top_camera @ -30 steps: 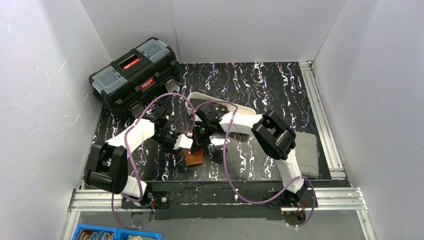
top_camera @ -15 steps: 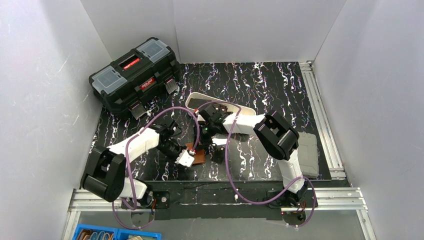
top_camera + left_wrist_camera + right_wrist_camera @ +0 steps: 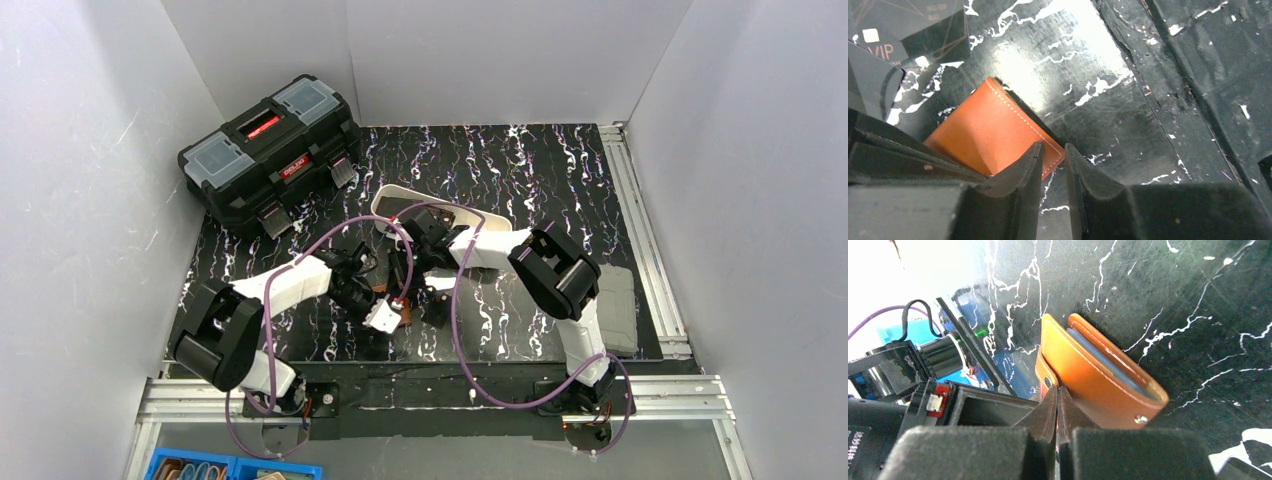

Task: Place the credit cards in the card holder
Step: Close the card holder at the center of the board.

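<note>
A: Quick rundown, big to small, all vs the card holder (image 3: 1098, 375), pls.
B: Ok. Black marbled table (image 3: 540, 160) is under it. Black toolbox (image 3: 268, 150) is far-left of it, well apart. The right arm (image 3: 555, 275) bends in from its right and the left arm (image 3: 285, 285) from its left. Both wrists meet over it.
A: Smaller stuff?
B: Grey pad (image 3: 612, 305) is to its right, well apart. White oblong tray (image 3: 392, 196) is just beyond it on the far side, partly hidden by the arms.
A: Holder itself?
B: Brown leather, on the table under both wrists. In the right wrist view, blue-grey lining shows btw its flaps and a strap w/ snap crosses its side.
A: Jaws?
B: On the right gripper (image 3: 1057, 392) they're pressed together w/ no gap, tips right at the strap. Can't tell if the strap's pinched. On the left gripper (image 3: 1053, 152) there's a narrow slit w/ the holder's corner showing in it. Can't tell if it's clamped.
A: Cards?
B: Dark credit cards (image 3: 885, 47), one marked VIP, overlap just beside the holder's far corner in the left wrist view.
</note>
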Controlling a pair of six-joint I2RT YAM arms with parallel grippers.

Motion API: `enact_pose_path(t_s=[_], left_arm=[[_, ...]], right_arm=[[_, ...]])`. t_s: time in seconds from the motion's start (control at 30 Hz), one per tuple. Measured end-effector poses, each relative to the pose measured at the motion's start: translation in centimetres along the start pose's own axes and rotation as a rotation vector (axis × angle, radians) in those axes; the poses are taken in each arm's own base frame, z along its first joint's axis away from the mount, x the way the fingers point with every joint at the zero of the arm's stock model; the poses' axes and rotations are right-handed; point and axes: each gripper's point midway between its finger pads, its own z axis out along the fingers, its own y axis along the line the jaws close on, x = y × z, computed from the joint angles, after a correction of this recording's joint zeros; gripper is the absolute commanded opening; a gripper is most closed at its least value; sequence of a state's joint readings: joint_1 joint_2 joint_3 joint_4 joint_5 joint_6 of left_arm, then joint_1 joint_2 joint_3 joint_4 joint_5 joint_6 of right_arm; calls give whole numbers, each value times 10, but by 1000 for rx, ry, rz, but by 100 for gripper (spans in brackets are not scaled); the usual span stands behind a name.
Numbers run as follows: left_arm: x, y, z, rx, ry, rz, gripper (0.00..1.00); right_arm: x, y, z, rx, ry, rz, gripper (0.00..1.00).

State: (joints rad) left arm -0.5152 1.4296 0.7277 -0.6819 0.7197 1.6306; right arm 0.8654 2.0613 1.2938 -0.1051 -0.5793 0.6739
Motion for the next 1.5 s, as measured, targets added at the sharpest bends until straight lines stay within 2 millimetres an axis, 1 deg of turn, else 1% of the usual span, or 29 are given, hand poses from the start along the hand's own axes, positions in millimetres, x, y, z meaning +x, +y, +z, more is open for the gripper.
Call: enact_pose_path(t_s=[0.13, 0.23, 0.4, 0.43, 0.47, 0.5, 0.53, 0.57, 0.6, 0.63, 0.67, 0.7, 0.73, 0.77, 0.8, 0.87, 1.0, 1.13, 1.2, 1.33, 1.5], left_arm=[[-3, 6, 4, -8, 2, 7, 21], [-4, 10, 6, -9, 4, 2, 17], [-2, 11, 5, 14, 33, 7, 8], [-1, 12, 5, 31, 40, -7, 2], [-1, 12, 5, 44, 45, -20, 2], [0, 10, 4, 50, 53, -30, 2], [8, -4, 4, 90, 95, -75, 2], [11, -13, 4, 113, 107, -100, 0], [11, -19, 3, 124, 114, -122, 0], [12, -20, 2, 121, 122, -135, 0], [13, -16, -11, 66, 152, -166, 0], [13, -16, -12, 64, 153, -168, 0], [16, -14, -17, 33, 147, -212, 0], [17, -6, -26, -36, 120, -279, 0], [21, 0, -33, -80, 117, -304, 0], [31, 17, -54, -217, 107, -365, 0], [49, 47, -77, -401, 87, -443, 0], [68, 65, -86, -469, 60, -586, 0], [76, 73, -88, -482, 42, -653, 0], [83, 69, -86, -482, 13, -784, 0], [81, 65, -85, -488, -38, -923, 0]], right_arm=[[-2, 2, -1, -11, -8, -7, 1], [-3, 2, -3, -21, -14, -10, 1], [-1, 0, -5, -32, -19, -5, 1], [2, -6, -8, -25, -18, 9, 1], [3, -11, -13, -19, -22, 24, 1], [2, -12, -15, -18, -24, 24, 1], [4, -13, -15, -13, -20, 26, 1], [5, -14, -15, -8, -13, 31, 7], [6, -14, -16, -5, -9, 34, 31], [5, -14, -16, -1, -10, 33, 37], [6, -14, -16, -1, -8, 35, 40], [2, -7, -19, -16, -23, 10, 41], [1, -6, -19, -16, -24, 10, 43], [-4, -4, -19, -18, -27, 7, 45], [-7, -2, -18, -23, -31, 3, 46], [-14, 3, -17, -33, -41, -13, 46], [-22, 6, -15, -44, -57, -27, 43], [-22, 4, -12, -47, -56, -33, 43], [-23, 4, -9, -50, -58, -37, 40], [-20, 7, -2, -62, -53, -51, 38], [-17, 13, 5, -71, -54, -68, 32]])
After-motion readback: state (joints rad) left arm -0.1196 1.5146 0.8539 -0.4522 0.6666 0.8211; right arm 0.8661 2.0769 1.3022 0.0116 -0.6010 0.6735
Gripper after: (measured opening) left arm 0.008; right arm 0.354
